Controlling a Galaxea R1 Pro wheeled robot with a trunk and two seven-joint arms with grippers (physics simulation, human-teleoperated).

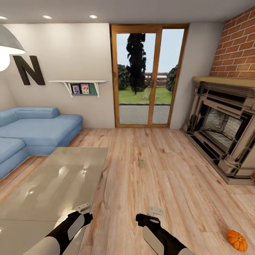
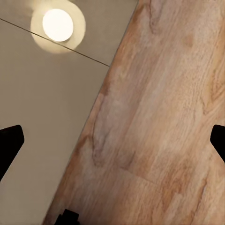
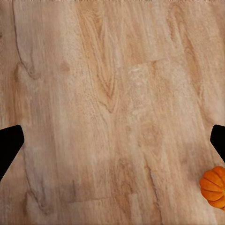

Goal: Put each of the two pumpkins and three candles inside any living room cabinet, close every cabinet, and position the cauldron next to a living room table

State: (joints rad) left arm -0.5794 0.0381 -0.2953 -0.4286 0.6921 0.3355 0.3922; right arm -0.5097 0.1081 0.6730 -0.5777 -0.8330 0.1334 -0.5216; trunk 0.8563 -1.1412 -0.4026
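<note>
Both grippers, L [image 1: 83, 208] & R [image 1: 155, 211], spread empty; pumpkin [image 1: 237, 240] on floor [image 1: 148, 170].

Head view: both forearms were glossy black housings with a pale grey-white inset panel along the upper face. Further back toward the elbow, each arm changed to a white shell. Left gripper [image 1: 83, 209] and right gripper [image 1: 155, 211] were each topped by a small light-grey, flat, plate-like bracket with rounded corners; small dark dots on the plates may have been screws, too small to confirm.

Wrist views: fingertips [image 2: 10, 145] showed as flat matte-black wedges at the frame edges, unmarked. Same black wedge fingertips [image 3: 9, 147] were recorded on the right. No cables or lettering were legible.
</note>
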